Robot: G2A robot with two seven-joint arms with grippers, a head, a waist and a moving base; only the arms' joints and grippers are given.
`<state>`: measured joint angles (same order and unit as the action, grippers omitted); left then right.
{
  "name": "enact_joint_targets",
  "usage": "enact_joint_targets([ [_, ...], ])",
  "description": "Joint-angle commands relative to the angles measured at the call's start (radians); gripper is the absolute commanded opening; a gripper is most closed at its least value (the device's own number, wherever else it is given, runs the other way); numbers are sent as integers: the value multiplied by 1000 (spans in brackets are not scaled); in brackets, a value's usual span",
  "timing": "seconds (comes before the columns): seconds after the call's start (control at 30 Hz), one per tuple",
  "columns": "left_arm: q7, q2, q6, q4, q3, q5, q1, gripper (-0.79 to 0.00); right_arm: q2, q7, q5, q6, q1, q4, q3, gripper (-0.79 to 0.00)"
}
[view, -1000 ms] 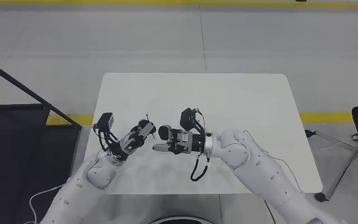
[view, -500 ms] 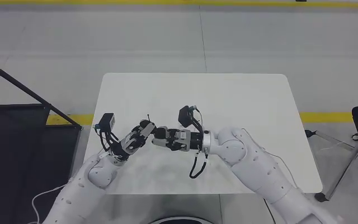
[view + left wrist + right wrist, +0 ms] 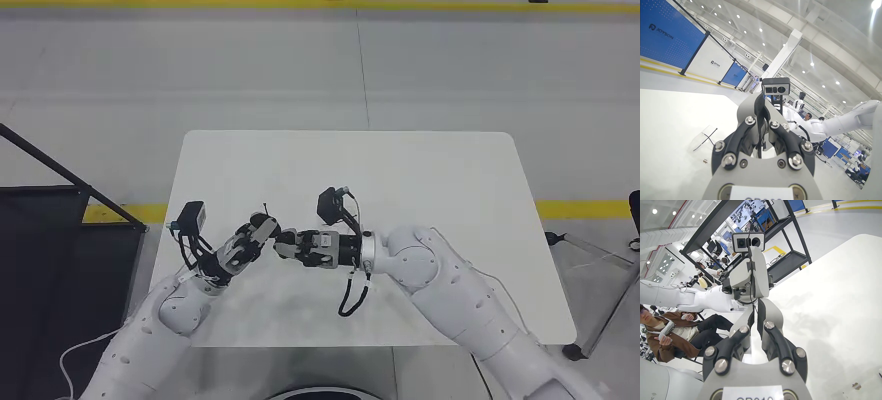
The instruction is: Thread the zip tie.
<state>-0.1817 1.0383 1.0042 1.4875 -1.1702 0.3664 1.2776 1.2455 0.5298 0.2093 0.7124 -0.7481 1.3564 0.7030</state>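
Two grippers are meeting tip to tip over table (image 3: 450, 200): left gripper (image 3: 268, 228) is pinching zip tie (image 3: 759, 153); right gripper (image 3: 283, 243), spread wide a second ago, is closing on it too.

Zip tie (image 3: 759, 149) mostly hidden between the left fingers (image 3: 745, 111)

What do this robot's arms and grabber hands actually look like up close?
The left arm and right arm are rounded white shells. The left gripper and right gripper have grey fingers, black pads, black link bars, silver screws and a white label. Black cables trail from the wrists.
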Motion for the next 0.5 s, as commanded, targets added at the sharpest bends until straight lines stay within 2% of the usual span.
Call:
enact_joint_targets([
  [0.0, 3, 2, 0, -1, -2, -1, 1, -785, 2, 2, 0, 2, -1, -1, 2, -785],
  [0.23, 12, 11, 3, -3, -11, -6, 2, -785, 7, 7, 5, 7, -5, -4, 10, -785],
  [0.37, 21, 15, 5, -4, -17, -9, 3, -625, 9, 11, 8, 8, -8, -4, 15, -785],
  [0.47, 28, 18, 7, -4, -22, -15, 4, -594, 10, 13, 10, 9, -11, -4, 19, -785],
])
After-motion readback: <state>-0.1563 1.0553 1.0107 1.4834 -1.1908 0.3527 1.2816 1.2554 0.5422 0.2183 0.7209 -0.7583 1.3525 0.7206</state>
